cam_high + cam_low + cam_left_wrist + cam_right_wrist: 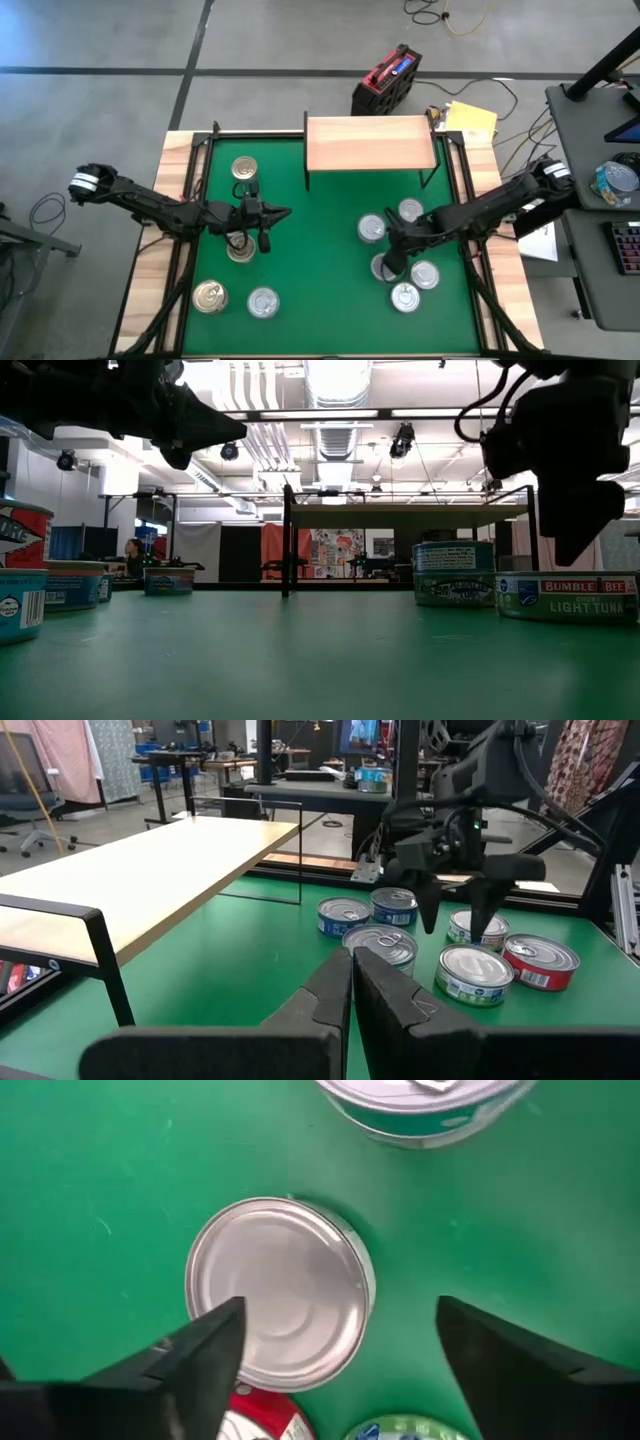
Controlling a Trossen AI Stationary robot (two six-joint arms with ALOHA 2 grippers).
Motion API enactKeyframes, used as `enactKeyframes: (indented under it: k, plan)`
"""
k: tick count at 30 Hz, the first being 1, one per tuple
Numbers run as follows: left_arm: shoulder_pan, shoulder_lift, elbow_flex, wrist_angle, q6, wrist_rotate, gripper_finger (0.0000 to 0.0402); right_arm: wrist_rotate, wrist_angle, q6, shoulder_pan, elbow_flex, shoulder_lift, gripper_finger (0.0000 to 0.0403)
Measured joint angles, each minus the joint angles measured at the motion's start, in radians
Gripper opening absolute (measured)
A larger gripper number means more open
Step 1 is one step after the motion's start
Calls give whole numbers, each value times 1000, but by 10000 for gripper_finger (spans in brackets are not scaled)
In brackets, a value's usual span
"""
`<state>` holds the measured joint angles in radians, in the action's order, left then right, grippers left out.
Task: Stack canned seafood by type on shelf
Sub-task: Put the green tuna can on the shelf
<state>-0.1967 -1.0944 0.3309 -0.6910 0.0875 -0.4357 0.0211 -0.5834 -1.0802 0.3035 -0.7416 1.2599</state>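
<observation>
From above, the light-wood shelf (371, 143) stands bare at the far edge of the green mat (320, 250). The left gripper (281, 213) hangs over the mat's left half among four tins. The right gripper (390, 262) hovers over a cluster of tins (399, 254) on the right.

At table height, a Bumble Bee light tuna tin (567, 598) sits under the right gripper's dark finger (580, 520).

The left wrist view shows its own fingers (330, 995) pressed together, holding nothing.

The right wrist view shows fingers (205, 1355) spread wide above a plain silver tin (279, 1292), not gripping it.
</observation>
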Motion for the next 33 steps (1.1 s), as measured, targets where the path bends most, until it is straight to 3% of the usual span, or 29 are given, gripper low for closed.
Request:
enactKeyframes:
  k: [5, 24, 28, 33]
  plan:
    - [0, 0, 0, 1, 0, 0, 0, 48, -1, 9, 0, -4, 33, 372]
    - [0, 0, 0, 12, 0, 0, 0, 64, 140, 77, 0, -4, 181, 372]
    - [0, 0, 0, 12, 0, 0, 0, 66, 139, 78, 0, -4, 186, 344]
    - [0, 0, 0, 12, 0, 1, 0, 65, 151, 94, 0, -4, 184, 266]
